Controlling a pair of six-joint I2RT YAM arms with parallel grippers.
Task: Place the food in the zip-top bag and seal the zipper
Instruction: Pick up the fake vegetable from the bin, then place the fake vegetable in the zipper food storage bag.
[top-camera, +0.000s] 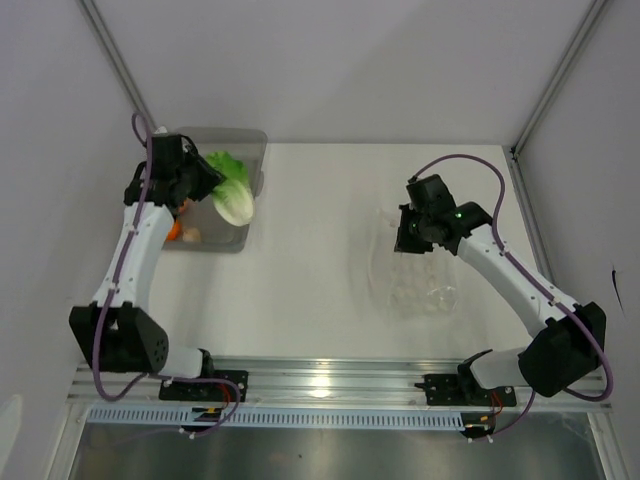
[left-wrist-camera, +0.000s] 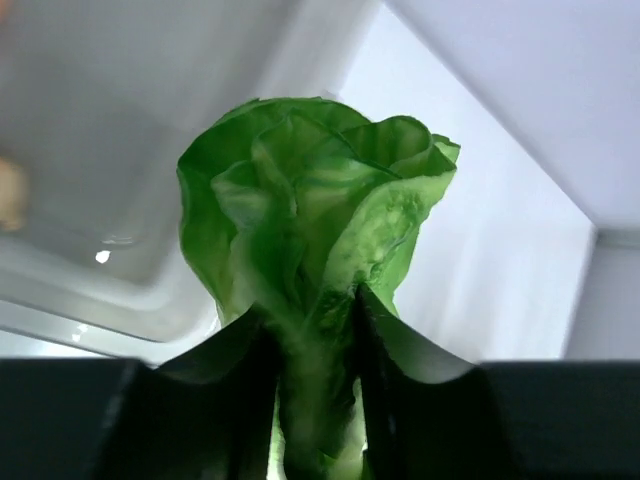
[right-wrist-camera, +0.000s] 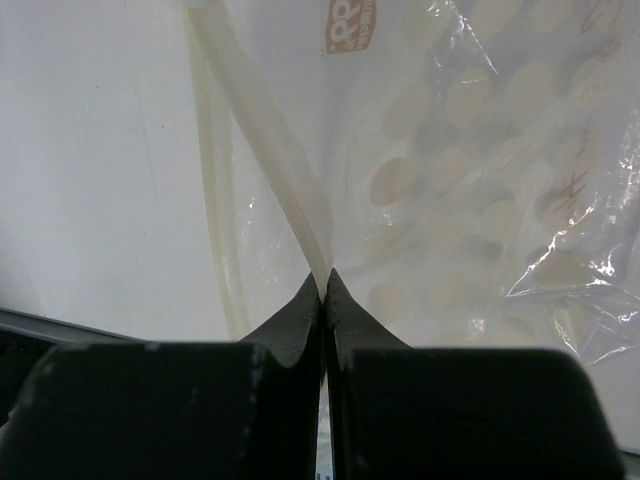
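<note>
Barely started: left gripper (left-wrist-camera: 312, 300) clamps the lettuce (left-wrist-camera: 310, 190) over the bin (top-camera: 252, 140), while right gripper (right-wrist-camera: 325, 282), well apart from the bin, pinches the zip-top bag (right-wrist-camera: 480, 200) edge; nothing looks bagged or sealed.

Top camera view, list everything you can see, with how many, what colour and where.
lettuce head: one, green with pale base, over the bin's right side
bin: one, translucent grey, far left of table
orange fruit: one visible, orange, bin's near left corner
lump: one, pale beige, beside the fruit
zip-top bag: one, clear, right side of table
table: one, white
left end effector: one, black, gripping the lettuce head
right end effector: one, black, shut on the zip-top bag's edge
</note>
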